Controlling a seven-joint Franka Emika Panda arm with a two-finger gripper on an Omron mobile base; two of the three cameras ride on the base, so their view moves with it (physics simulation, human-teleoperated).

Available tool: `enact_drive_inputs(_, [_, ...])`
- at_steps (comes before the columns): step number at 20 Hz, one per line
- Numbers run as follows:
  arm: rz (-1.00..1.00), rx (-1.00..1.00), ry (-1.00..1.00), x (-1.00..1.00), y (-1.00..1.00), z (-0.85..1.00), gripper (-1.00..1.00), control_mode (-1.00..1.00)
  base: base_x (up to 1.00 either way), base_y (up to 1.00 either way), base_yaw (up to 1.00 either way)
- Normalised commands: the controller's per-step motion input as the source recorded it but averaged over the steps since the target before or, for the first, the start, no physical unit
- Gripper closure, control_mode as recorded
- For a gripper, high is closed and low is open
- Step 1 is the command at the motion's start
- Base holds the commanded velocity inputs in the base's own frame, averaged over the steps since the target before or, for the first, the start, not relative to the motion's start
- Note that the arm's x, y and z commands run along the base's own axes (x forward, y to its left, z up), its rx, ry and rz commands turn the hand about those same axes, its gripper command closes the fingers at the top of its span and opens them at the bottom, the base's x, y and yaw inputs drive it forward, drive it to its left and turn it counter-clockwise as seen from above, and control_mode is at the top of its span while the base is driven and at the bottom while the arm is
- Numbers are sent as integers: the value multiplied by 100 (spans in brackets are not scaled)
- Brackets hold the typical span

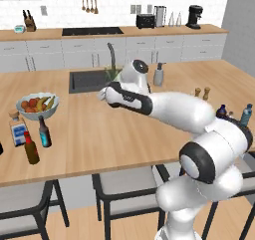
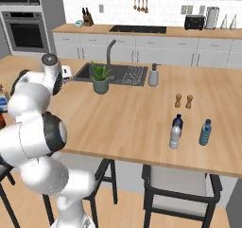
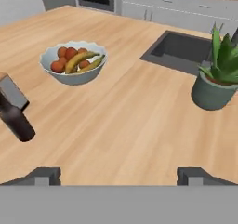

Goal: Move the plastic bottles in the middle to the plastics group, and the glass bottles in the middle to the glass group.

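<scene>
Now the gripper (image 3: 119, 174) hangs over bare countertop (image 3: 130, 125) with its jaws spread wide, holding nothing. Ahead of it to the left sits the fruit bowl (image 3: 73, 62); ahead to the right, the potted plant (image 3: 216, 83) beside the sink (image 3: 179, 51). At its left edge stands the near-black bottle (image 3: 16, 121), touching nothing of the tool. In the left base view that bottle (image 1: 45, 132), the brown bottle (image 1: 31, 149) and the flat blue-labelled bottle (image 1: 18, 129) cluster near the bowl. Far off to the right, the clear water bottle (image 2: 175, 136) stands just beside the dark-blue bottle (image 2: 177, 122), near the light-blue bottle (image 2: 205, 132).
</scene>
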Motion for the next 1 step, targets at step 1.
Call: enact_drive_inputs(1, [-27,9,0,-27,-100,19,-100,-100,0,0,0])
